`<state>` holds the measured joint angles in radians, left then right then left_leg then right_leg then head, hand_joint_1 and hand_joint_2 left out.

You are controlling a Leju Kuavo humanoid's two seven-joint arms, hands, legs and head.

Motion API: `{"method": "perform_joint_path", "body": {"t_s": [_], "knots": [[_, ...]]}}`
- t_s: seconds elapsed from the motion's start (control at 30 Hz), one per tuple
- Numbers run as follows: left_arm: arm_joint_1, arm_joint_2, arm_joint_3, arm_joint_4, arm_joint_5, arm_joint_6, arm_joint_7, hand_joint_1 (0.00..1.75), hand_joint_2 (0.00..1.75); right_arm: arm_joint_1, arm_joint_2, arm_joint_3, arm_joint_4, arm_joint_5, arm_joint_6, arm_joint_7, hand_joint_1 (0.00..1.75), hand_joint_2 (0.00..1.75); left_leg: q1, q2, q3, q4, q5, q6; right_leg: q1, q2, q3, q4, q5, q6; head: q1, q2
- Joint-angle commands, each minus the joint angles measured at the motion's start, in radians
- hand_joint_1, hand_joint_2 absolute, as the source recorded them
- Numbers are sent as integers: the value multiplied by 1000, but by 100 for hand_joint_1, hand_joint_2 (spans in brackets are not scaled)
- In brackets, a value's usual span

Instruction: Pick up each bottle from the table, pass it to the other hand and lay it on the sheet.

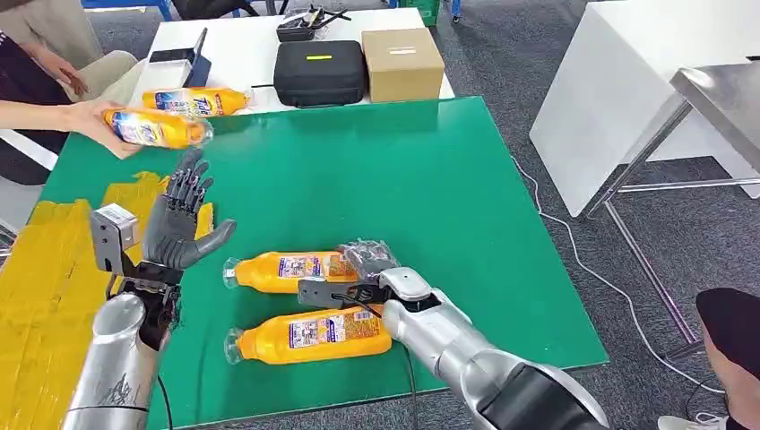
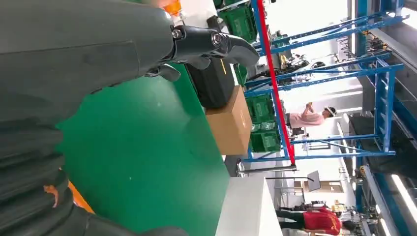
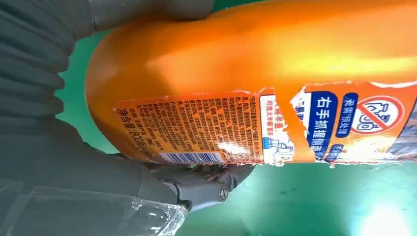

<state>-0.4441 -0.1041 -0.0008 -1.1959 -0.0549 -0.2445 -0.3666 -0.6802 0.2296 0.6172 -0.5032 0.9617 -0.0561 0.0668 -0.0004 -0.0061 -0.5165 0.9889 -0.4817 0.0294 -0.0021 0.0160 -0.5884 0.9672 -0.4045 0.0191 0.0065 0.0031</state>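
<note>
Nearest me, one orange bottle [image 1: 309, 334] lies on the green table [image 1: 430, 179]. Just beyond it, my right hand [image 1: 366, 269] wraps its fingers [image 3: 206, 184] around a second bottle [image 1: 287, 270], which lies on the table. My left hand [image 1: 179, 224] is raised, fingers apart, holding nothing. Farther off, a person's hand [image 1: 99, 121] holds a third bottle [image 1: 154, 128].

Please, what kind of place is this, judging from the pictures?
Probably a robot test area in a workshop or warehouse: blue steel racking with green crates, a work table under a green mat, and people standing nearby.
</note>
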Motion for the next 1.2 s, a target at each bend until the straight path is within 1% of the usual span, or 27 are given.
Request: {"method": "perform_joint_path", "body": {"t_s": [0.03, 0.13, 0.27, 0.33, 0.37, 0.43, 0.5, 0.57, 0.6, 0.63, 0.7, 0.77, 0.8, 0.87, 0.93, 1.03, 1.13, 1.2], "knots": [[-18, 5, -11, 52, 9, -3, -5, 0, 175, -7, -19, -22, 50, -11, -77, -9, 175, 175, 0, -2, 3, -2, 0, -1, 0, -3, 3, -2, -1, 0, 0, 0], [-29, 5, -10, 48, 9, 0, -5, 0, 175, 20, -24, -108, -31, -63, -193, -48, 175, 175, 0, -2, 2, -1, 0, -1, 0, -3, 3, -1, -1, 0, 0, 0], [-29, 6, -9, 44, 9, 10, -3, 0, 175, 55, -36, -198, -135, -125, -275, -115, 175, 175, 0, -3, 1, 0, 0, -2, 0, -4, 2, 0, -1, 0, 0, 0], [-29, 4, 1, 43, 22, 13, -4, 0, 175, 76, -33, -247, -179, -175, -316, -170, 175, 175, 0, -2, 0, 0, -1, -2, 0, -3, 1, 0, -1, 0, 0, 0], [-29, 2, 7, 42, 34, 9, -2, 0, 175, 81, -33, -255, -188, -186, -324, -180, 175, 175, 0, -2, 2, -1, -1, -2, 0, -3, 3, -1, -2, 0, 0, 0], [-29, -1, 25, 39, 91, -27, 5, 0, 175, 90, -28, -273, -202, -209, -336, -201, 175, 175, 0, -3, 1, -1, 0, -1, 0, -4, 2, -1, -1, 0, 0, 0], [-35, -5, 40, 30, 125, -34, 21, 0, 175, 99, -24, -297, -210, -237, -349, -222, 175, 175, 0, -2, 4, -1, -1, -3, 0, -4, 5, -1, -2, 0, 0, 0], [-42, -7, 42, 28, 134, -34, 33, 0, 175, 102, -24, -299, -206, -239, -355, -227, 175, 175, 1, -2, 3, -1, -1, -3, 1, -4, 4, -1, -2, 0, 0, 0], [-51, -11, 52, 34, 161, -34, 53, 0, 175, 109, -15, -316, -211, -259, -371, -249, 175, 175, 0, -2, 0, 0, 0, -2, 0, -3, 1, 0, -1, 0, 0, 0], [-60, -13, 57, 39, 171, -31, 60, 0, 175, 114, -12, -319, -215, -261, -379, -257, 175, 175, 0, -2, 1, 0, -1, -2, 0, -3, 2, 0, -1, 0, 0, 0], [-85, -40, 122, 73, 310, -44, 111, 0, 175, 125, 1, -342, -232, -292, -402, -295, 175, 175, 1, -2, 0, 0, 0, -2, 1, -4, 1, 0, -1, 0, 0, 0], [-115, -29, 135, 124, 369, -24, 140, 0, 175, 128, 10, -360, -240, -321, -423, -329, 175, 175, 1, -2, 1, 0, -1, -2, 1, -4, 2, 0, -2, 0, 0, 0], [-123, -23, 131, 140, 374, -21, 139, 0, 175, 127, 10, -360, -238, -324, -423, -333, 175, 175, 1, -2, -1, 0, 0, -2, 1, -3, 0, 0, -1, 0, 0, 0], [-151, -16, 120, 208, 410, -11, 150, 0, 175, 131, 17, -375, -245, -358, -448, -373, 175, 175, 0, -1, 0, 0, 0, -2, 0, -2, 0, 0, -1, 0, 0, 0], [-169, -23, 99, 257, 416, -4, 145, 0, 175, 132, 20, -379, -245, -377, -459, -393, 175, 175, 0, -3, 0, -1, 0, -2, 0, -4, 1, 0, -1, 0, 0, 0], [-172, -23, 92, 267, 418, -2, 138, 0, 175, 131, 19, -378, -242, -380, -460, -395, 175, 175, 0, -4, 0, 0, 0, -1, 0, -4, 1, 0, -1, 0, 0, 0], [-172, -23, 92, 267, 418, -2, 138, 0, 175, 131, 19, -378, -242, -380, -460, -395, 175, 175, 0, -1, 2, -1, -1, -2, 0, -3, 3, -1, -1, 0, 0, 0], [-176, -32, 60, 280, 417, 8, 144, 0, 175, 136, 25, -380, -248, -404, -470, -419, 175, 175, 0, -2, 0, 0, 0, -1, 0, -3, 1, 0, -1, 0, 0, 0]]}}
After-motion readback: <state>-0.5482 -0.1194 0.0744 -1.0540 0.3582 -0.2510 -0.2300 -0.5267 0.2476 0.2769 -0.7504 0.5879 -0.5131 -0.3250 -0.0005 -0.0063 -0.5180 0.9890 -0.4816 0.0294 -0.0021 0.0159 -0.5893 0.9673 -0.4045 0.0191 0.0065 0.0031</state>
